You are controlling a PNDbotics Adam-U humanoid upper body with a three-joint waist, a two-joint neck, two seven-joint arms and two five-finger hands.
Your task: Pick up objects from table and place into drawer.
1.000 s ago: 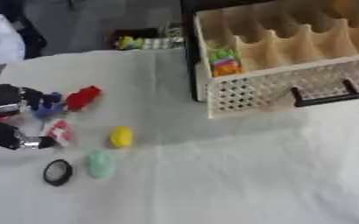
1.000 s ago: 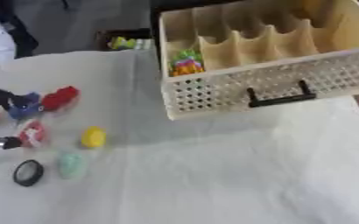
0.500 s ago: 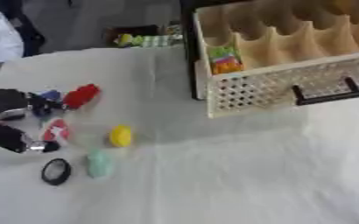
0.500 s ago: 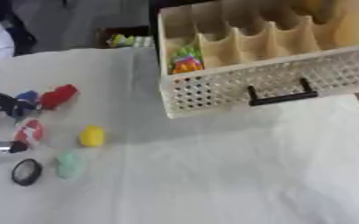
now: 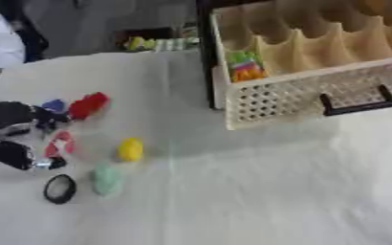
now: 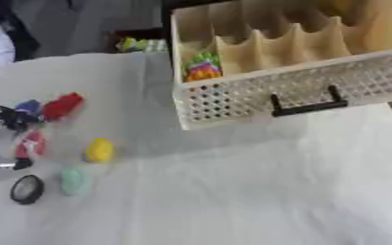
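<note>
We see a small pink-red object (image 5: 60,143) lying on the white cloth (image 5: 258,191) at the table's left, and our left hand (image 5: 11,136) sits around it, thumb and fingers set to either side. Whether they have closed on it we cannot tell; the object seems to rest on the cloth between them. We judge it light and small, perhaps soft, so a pinch across its narrow middle should carry it without slipping.

Just beside it lie a yellow piece (image 5: 131,149), a pale green piece (image 5: 106,178) and a black ring (image 5: 59,188); farther up are a red piece (image 5: 88,105) and a blue piece (image 5: 54,105), close to the fingers. All look like light toys; the rounded ones may roll if nudged.

The wooden drawer (image 5: 316,98) stands well apart at the upper right, open, with dividers and a black handle (image 5: 358,103); one compartment holds colourful items (image 5: 245,67). Our right hand is out of sight.
</note>
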